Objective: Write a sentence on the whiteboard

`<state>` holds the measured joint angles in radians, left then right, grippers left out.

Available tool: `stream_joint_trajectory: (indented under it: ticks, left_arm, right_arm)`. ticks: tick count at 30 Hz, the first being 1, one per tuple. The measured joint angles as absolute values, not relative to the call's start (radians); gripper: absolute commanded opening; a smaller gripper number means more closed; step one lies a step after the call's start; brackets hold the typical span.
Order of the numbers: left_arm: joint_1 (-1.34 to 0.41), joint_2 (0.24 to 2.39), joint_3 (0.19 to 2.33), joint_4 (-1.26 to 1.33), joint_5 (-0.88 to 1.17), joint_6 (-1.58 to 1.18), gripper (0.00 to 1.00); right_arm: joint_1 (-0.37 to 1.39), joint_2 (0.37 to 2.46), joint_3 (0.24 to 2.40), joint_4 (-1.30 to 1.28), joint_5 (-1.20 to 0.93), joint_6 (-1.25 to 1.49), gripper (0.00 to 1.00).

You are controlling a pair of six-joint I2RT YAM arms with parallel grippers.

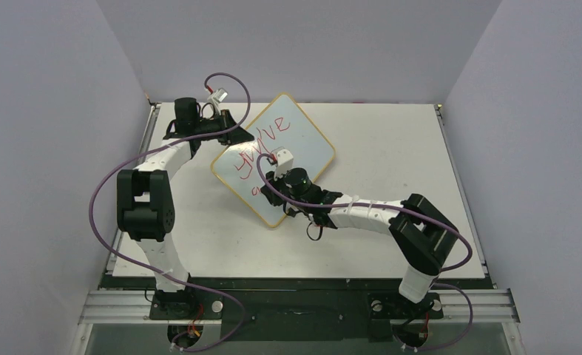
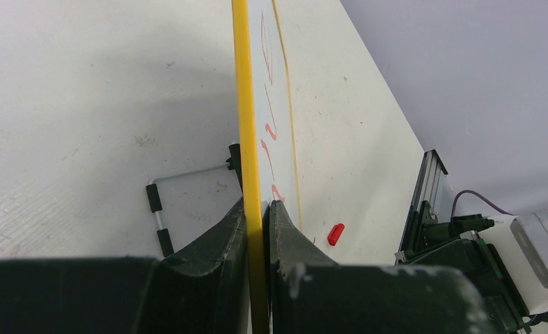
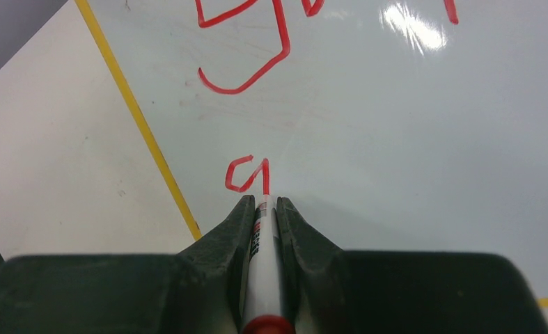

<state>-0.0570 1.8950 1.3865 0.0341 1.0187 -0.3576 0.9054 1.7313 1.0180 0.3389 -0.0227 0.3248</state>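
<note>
Left hand (image 2: 257,207) pinches the whiteboard (image 1: 310,140) by its yellow left edge, I judge to steady it for writing. Board lies mid-desk (image 1: 391,163), long axis diagonal, near-left to far-right. Right hand (image 3: 265,202) clamps the marker (image 3: 264,240), tip pointing onto the board, under the sentence (image 1: 262,144).

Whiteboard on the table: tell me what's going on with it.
The left pincer is shut on the yellow edge of the whiteboard, steadying it. The right pincer grips a red marker, its tip at the board. The sentence is partly written: the first line reads "you've", and the second line has only its first letter begun.
</note>
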Motion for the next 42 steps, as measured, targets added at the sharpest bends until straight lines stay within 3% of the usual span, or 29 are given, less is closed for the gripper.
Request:
stream_joint_trajectory:
  ticks: [21,42]
  left_arm:
    - [-0.057,1.895,1.386,0.037,1.022,-0.358,0.00]
    - [-0.057,1.895,1.386,0.037,1.022,-0.360,0.00]
  right_arm:
    - [0.958,1.695,0.934,0.328,0.012,0.325,0.00]
    - [0.981,1.641,1.066,0.228,0.040,0.292,0.00]
